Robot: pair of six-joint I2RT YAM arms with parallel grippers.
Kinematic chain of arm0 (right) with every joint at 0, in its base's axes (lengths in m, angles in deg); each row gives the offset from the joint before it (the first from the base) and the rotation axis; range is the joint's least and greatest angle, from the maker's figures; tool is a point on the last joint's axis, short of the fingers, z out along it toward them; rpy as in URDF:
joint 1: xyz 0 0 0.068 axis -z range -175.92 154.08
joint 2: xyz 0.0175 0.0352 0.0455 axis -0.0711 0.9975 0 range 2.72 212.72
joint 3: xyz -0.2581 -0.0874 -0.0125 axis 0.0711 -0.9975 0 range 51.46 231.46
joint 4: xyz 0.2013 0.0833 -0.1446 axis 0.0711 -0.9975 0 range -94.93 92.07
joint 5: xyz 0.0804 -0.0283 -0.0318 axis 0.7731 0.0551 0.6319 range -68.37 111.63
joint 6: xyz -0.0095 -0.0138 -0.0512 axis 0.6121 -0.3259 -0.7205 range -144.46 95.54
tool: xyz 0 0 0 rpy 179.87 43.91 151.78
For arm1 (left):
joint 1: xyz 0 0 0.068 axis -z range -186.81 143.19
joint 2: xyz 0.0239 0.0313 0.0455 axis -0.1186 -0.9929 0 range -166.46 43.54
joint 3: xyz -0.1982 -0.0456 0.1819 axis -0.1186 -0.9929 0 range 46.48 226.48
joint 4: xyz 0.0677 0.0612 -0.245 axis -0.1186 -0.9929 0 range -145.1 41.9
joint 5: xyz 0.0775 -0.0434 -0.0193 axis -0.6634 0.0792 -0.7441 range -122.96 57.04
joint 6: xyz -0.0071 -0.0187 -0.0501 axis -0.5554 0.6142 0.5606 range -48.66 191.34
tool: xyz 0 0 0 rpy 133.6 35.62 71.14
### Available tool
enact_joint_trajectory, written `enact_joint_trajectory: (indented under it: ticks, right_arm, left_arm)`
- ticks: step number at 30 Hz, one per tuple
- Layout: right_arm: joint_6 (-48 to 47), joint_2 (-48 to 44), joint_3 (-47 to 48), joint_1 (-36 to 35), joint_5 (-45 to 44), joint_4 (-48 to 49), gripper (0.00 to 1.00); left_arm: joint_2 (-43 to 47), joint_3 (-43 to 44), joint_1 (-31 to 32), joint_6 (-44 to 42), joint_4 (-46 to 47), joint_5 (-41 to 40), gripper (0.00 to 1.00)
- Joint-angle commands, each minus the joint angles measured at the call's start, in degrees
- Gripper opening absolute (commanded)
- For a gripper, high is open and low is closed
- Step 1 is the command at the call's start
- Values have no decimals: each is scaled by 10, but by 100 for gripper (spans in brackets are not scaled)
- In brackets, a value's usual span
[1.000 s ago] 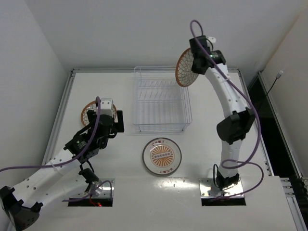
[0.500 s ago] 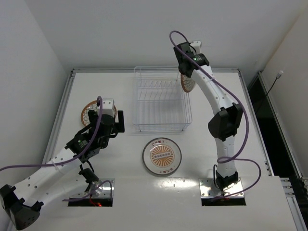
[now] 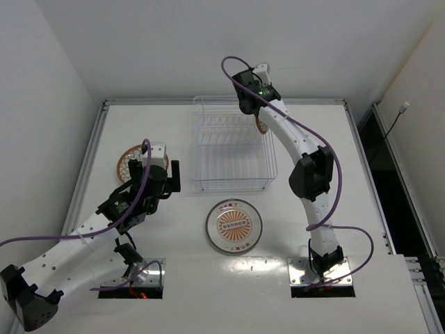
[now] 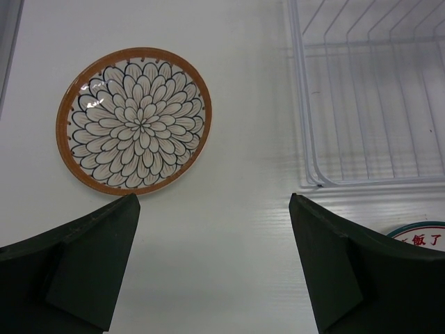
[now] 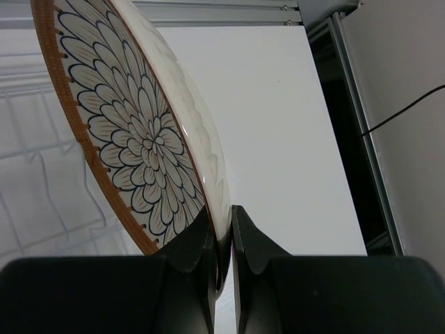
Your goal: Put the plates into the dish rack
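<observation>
The white wire dish rack (image 3: pixel 233 149) stands at the table's middle back. My right gripper (image 3: pixel 254 99) is shut on the rim of a petal-patterned orange-rimmed plate (image 3: pixel 262 126) and holds it on edge over the rack's far right corner. In the right wrist view the gripper (image 5: pixel 224 216) pinches that plate (image 5: pixel 132 125), with rack wires (image 5: pixel 35 174) below. My left gripper (image 3: pixel 158 174) is open and empty, left of the rack. A second petal plate (image 4: pixel 133 120) lies flat beyond the left gripper (image 4: pixel 213 202). The medallion plate (image 3: pixel 234 226) lies flat in front of the rack.
The table's raised metal edge (image 3: pixel 90 163) runs close to the left plate (image 3: pixel 127 161). A dark gap and a cable (image 3: pixel 396 122) lie past the table's right edge. The rack's near left corner (image 4: pixel 313 182) is just right of my left fingers.
My right arm has swung left with the plate, from beyond the rack's far right corner to over the rack's far right side. The left arm has barely moved.
</observation>
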Motion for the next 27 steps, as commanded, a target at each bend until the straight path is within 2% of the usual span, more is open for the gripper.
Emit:
enact_joint_trajectory:
  ticks: [1,7,11,26,27]
  right_arm:
    - [-22,0,38,-17,-71,54,0]
    - [-32,26,38,-46,-108,40,0]
    - [-8,38,26,-60,-108,23,0]
    - [91,49,-26,-66,25,-2,2]
    - [91,49,-33,-66,33,-2,6]
  left_arm:
    - [-1,-3,-7,-1,22,-7,87]
    - [-1,-3,-7,-1,22,-7,87]
    - [-1,-3,-7,-1,22,-7,87]
    - [-1,-3,-7,-1,22,-2,87]
    - [-1,-3,-7,-1,22,-1,87]
